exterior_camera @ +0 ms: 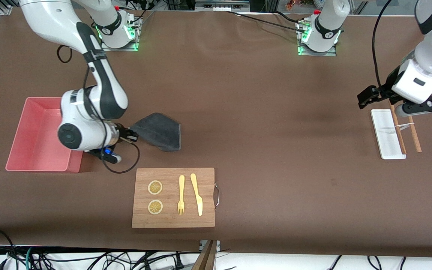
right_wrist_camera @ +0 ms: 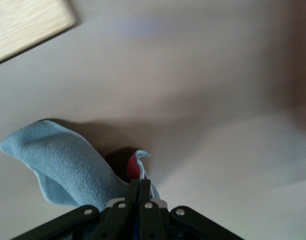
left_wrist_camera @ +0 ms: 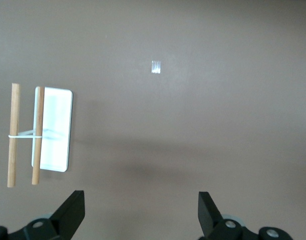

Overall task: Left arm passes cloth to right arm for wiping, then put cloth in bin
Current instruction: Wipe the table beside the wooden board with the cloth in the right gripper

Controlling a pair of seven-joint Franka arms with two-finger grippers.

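The cloth (exterior_camera: 159,131), dark grey face up, hangs over the brown table beside the pink bin (exterior_camera: 38,135). My right gripper (exterior_camera: 133,134) is shut on the cloth's corner nearest the bin. In the right wrist view the cloth (right_wrist_camera: 63,165) trails from the closed fingers (right_wrist_camera: 138,187) with a bit of red face showing. My left gripper (exterior_camera: 366,96) is open and empty, moving over the table near the small white tray (exterior_camera: 387,134); its fingers (left_wrist_camera: 73,210) show wide apart.
A wooden cutting board (exterior_camera: 173,197) with two lemon slices, a fork (exterior_camera: 181,194) and a knife lies nearer the front camera than the cloth. Two wooden sticks (exterior_camera: 407,129) lie by the white tray, also in the left wrist view (left_wrist_camera: 53,129).
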